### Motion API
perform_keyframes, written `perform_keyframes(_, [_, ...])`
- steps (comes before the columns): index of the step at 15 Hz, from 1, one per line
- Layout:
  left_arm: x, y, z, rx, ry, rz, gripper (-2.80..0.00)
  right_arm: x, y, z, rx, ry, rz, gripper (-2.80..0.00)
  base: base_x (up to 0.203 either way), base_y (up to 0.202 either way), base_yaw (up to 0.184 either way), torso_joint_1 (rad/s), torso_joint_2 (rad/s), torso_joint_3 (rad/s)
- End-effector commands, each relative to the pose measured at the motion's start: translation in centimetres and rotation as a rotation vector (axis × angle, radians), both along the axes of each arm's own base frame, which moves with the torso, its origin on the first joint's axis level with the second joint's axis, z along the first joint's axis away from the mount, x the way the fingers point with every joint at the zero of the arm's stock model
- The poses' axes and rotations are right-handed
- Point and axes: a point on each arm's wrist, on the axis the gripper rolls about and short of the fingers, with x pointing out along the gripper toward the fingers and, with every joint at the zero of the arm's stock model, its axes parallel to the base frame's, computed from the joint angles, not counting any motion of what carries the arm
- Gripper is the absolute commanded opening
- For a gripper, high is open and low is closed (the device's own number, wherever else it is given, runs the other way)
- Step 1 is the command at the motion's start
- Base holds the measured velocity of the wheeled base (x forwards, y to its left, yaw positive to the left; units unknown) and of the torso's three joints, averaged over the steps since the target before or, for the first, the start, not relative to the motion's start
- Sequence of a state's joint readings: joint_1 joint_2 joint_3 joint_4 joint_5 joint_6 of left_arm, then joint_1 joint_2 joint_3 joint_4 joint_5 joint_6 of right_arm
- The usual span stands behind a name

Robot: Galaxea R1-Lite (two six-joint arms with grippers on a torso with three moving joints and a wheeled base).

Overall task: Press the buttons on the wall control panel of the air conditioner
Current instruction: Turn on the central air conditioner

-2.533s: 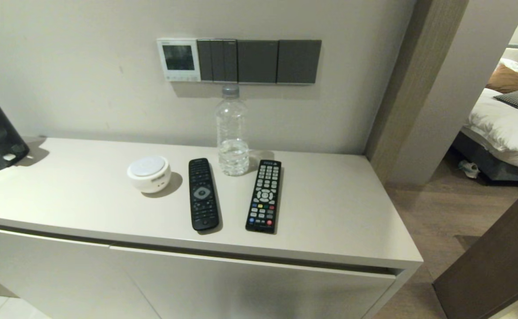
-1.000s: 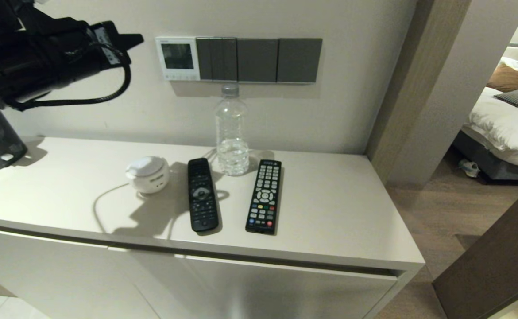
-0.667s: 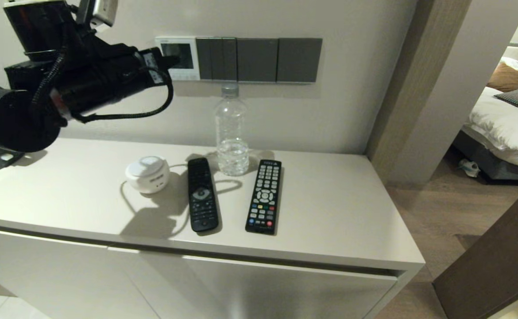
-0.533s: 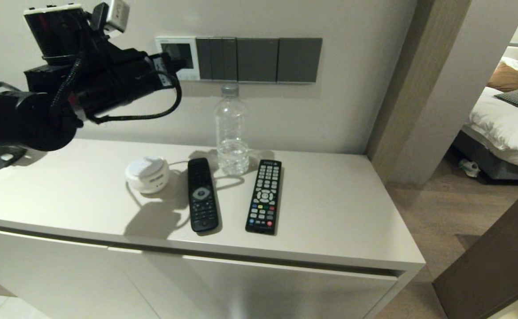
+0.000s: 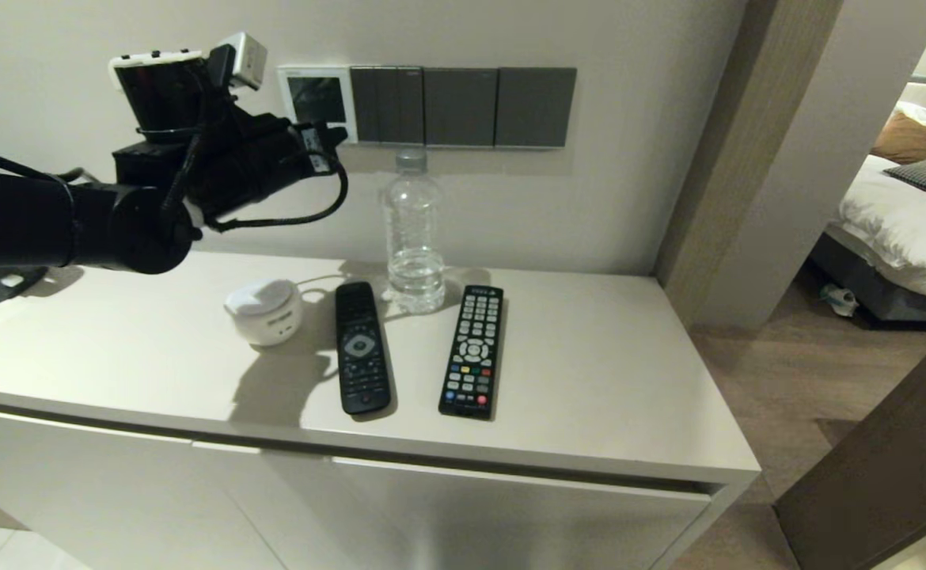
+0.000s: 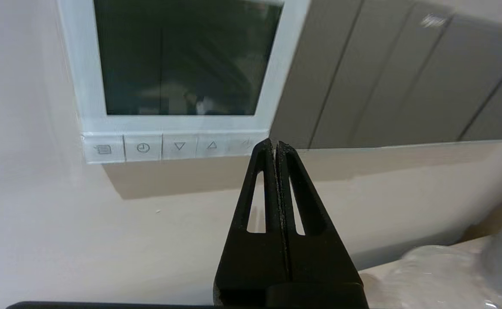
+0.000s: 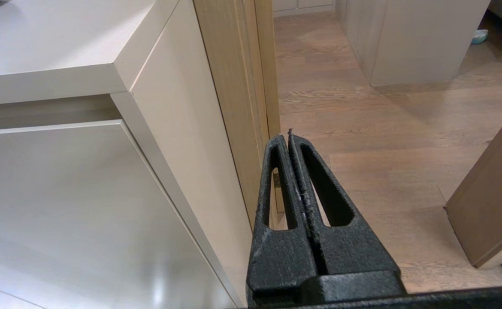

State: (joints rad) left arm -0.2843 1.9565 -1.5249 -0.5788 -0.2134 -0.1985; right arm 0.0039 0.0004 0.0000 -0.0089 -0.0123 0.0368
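Head view, left arm: we see our left gripper [image 5: 336, 136] raised to the wall, its tip at the lower right corner of the air conditioner's wall control panel [image 5: 316, 96].
Head view, panel: it is mounted on the wall, touching the left end of the row of dark grey switch plates [image 5: 463, 107]; its screen is dark.
Head view, cabinet top [image 5: 605, 380]: a water bottle [image 5: 414, 237] stands below the plates, two black remotes [image 5: 362, 347] lie in front of it, and a small white round device [image 5: 265, 310] sits left of them.
Left wrist view, gripper: our left gripper [image 6: 275, 143] has its fingers pressed together with nothing between them.
Left wrist view, buttons: the buttons [image 6: 161, 147] run along the panel's bottom edge; our fingertips sit at the last key on the switch-plate side, and we cannot tell whether they touch it.
Right wrist view, gripper: our right gripper [image 7: 288, 136] is parked low beside the cabinet's end, over the wooden floor [image 7: 384, 141], fingers closed and empty.
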Motion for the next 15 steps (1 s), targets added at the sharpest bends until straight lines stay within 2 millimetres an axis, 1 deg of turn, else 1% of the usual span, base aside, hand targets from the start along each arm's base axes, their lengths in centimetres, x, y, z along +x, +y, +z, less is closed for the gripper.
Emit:
perform_keyframes(1, [0.7,0.1,-0.5,0.000,0.007,0.006,-2.80,0.0,0.0,0.0,0.000,0.002,0.001,-2.80,0.000,0.000,0.000,0.000,0.00,0.000])
perform_keyframes(4, [1.2,0.2,-0.8,-0.001,0.012,0.012,-2.80,0.0,0.0,0.0,0.000,0.002,0.001,-2.80,0.000,0.000,0.000,0.000,0.00,0.000])
perform_keyframes(9, [1.5,0.3,-0.8,-0.003,0.014,0.016,-2.80,0.0,0.0,0.0,0.000,0.002,0.001,-2.80,0.000,0.000,0.000,0.000,0.00,0.000])
perform_keyframes(15, [2.2,0.2,-1.4,-0.002,0.026,0.036,-2.80,0.0,0.0,0.0,0.000,0.002,0.001,-2.80,0.000,0.000,0.000,0.000,0.00,0.000])
